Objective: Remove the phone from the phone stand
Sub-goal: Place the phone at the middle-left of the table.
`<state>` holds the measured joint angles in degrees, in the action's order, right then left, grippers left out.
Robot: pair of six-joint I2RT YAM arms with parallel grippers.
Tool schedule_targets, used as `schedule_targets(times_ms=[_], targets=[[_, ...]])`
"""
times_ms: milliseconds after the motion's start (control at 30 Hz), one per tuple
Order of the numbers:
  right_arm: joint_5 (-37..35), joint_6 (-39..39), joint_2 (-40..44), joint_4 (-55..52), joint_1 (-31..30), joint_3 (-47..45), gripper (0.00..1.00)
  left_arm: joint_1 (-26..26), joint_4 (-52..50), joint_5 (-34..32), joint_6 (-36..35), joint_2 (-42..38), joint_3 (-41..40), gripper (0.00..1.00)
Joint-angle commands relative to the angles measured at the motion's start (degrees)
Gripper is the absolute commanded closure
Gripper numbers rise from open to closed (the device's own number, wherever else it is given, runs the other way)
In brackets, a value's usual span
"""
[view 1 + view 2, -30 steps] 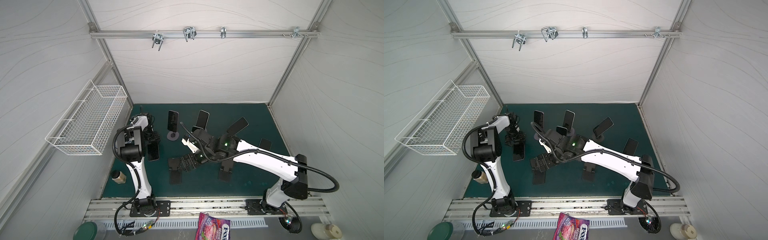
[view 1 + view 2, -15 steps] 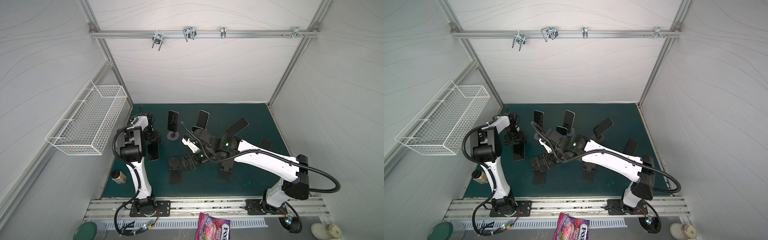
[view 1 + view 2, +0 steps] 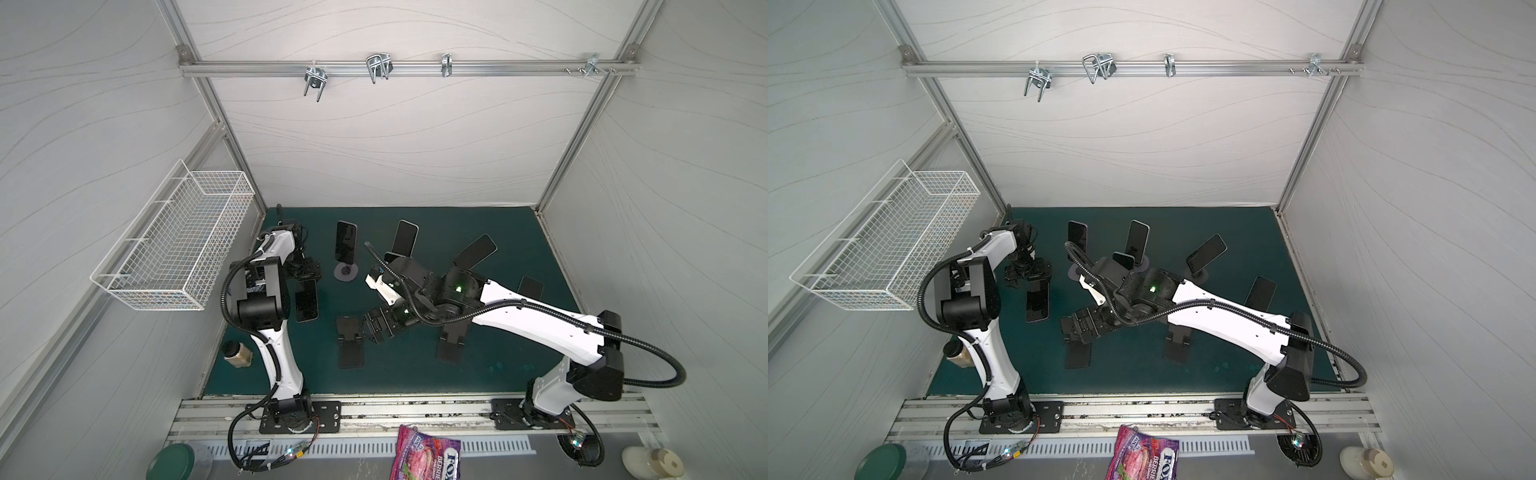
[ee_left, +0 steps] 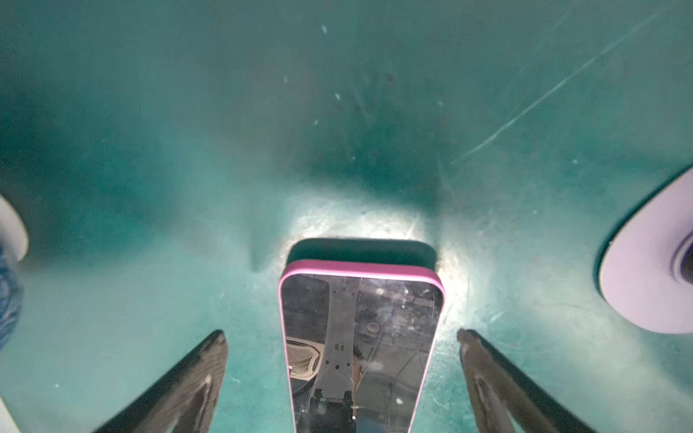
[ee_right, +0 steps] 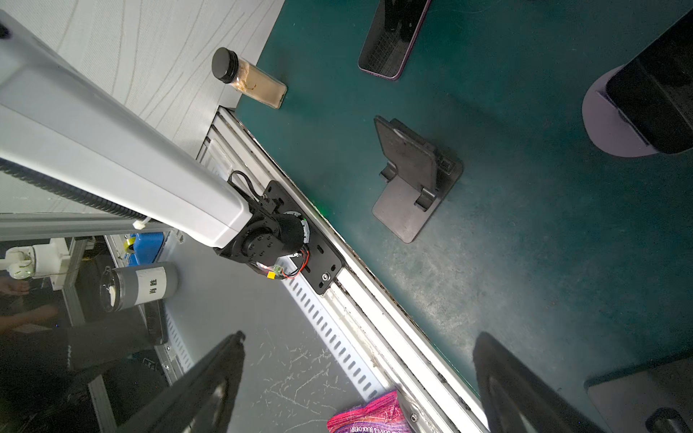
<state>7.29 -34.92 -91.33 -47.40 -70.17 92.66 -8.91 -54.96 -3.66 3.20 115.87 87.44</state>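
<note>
This is a robotics lab test cell: white panel walls framed in aluminium struts; two white arms bolted to a slotted rail along a green-matted bench; a wire basket (fixed to the side wall) and hooks overhead.

The purple snack bag, past the base rail well behind the right gripper, reads "FOX" and "BERRIE"; the right wrist view shows "BLACK CHERRY" on its edge. Farther out from that gripper, a grey canister carries a white label with 肖胜
</note>
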Motion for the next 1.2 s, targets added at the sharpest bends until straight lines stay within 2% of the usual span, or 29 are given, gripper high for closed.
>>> schedule_targets(times_ms=[0, 333, 667, 1167], targets=[[-1.0, 0.3, 1.7, -0.4, -0.6, 0.1, 0.04, 0.5, 0.6, -1.2, 0.1, -2.7, -0.1, 0.03], [-2.5, 0.6, 2.1, -0.3, -0.5, 1.6, 0.05, 0.8, 1.6, -0.6, 0.3, -5.4, -0.7, 0.07], [-10.1, 2.3, 5.4, -2.3, -0.1, 3.0, 0.08, 0.7, 3.1, 0.7, 0.8, -9.3, -2.0, 0.09], [-17.9, 4.2, 9.9, -7.8, 6.4, 5.8, 0.14, 0.7, 5.9, 0.8, 1.7, -14.8, -4.4, 0.10]])
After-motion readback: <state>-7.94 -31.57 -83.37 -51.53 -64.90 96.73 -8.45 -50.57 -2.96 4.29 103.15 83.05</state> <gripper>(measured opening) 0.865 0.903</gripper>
